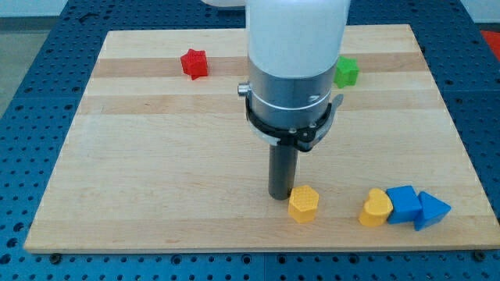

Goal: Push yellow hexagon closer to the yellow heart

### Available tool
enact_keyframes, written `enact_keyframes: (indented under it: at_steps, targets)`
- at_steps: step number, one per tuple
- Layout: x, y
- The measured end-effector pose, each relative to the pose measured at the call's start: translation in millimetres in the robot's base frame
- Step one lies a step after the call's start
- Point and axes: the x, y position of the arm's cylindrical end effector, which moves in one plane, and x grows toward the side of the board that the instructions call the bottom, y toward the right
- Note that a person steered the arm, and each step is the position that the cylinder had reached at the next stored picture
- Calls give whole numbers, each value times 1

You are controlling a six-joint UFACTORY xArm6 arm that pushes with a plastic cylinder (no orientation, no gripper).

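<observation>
Camera view, nearest edge first: the yellow hexagon (pixel 303 204) sits low on the wooden board (pixel 156 156), at about five o'clock from the board's centre. At its three o'clock, a short gap away, lies the yellow heart (pixel 376 208), which touches a blue block (pixel 402 203); a blue triangular block (pixel 431 210) lies against that one further out at three o'clock. The rod's tip (pixel 280 195) rests just beside the hexagon at its ten o'clock, touching it or very nearly so. The tool is a plain rod with nothing to open or close, and it holds nothing; it can only shove.

The risk lies in that off-centre contact. The heart is at three o'clock, yet the tip stands up and to the side of the hexagon, so a straight push would likely drive the block toward four or five o'clock, toward the board's near edge, or let it spin off the rod. A push that carries on too long could ram the heart and disturb the blue blocks behind it.

Farther back, the arm's pale body (pixel 295 47) hides the middle of the board. A green block (pixel 346 72) sits at one o'clock from the centre and a red star-like block (pixel 194 63) at eleven o'clock, both well apart from the action.
</observation>
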Motion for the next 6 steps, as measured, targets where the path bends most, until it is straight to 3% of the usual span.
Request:
enact_keyframes:
  at_steps: [2,6]
  targets:
    - [29,3]
    - [29,61]
